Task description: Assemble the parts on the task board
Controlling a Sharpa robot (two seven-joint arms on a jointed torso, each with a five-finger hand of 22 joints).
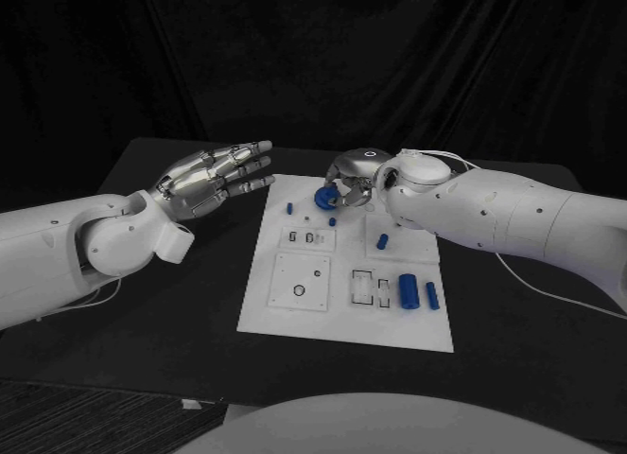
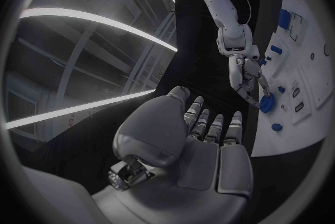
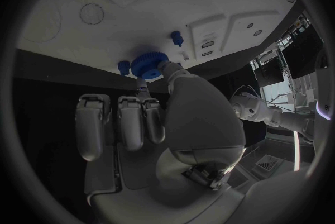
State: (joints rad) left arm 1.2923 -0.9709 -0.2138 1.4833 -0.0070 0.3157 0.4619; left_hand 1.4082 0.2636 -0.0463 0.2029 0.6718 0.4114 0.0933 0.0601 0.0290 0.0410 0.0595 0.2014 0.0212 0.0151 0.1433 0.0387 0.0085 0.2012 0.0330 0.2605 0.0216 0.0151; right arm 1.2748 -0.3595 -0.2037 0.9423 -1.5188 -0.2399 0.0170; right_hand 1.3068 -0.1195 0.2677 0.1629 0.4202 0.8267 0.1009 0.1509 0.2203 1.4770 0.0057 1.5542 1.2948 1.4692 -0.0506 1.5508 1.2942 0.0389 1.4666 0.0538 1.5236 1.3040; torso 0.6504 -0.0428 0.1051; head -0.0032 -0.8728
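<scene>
Gear (image 1: 324, 197) in right hand (image 1: 352, 178), unlabelled.

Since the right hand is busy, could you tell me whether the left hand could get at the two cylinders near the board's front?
Probably yes: the left hand is open and holds nothing, and nothing lies over the cylinders. The right hand holds the gear at the board's far end.

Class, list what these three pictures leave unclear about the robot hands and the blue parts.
- Head view: the right robot hand covers part of the blue gear, hiding its seating.
- Right wrist view: the fingers' grip on the gear is unclear.
- Head view: the task board recesses are too small to read.
</scene>
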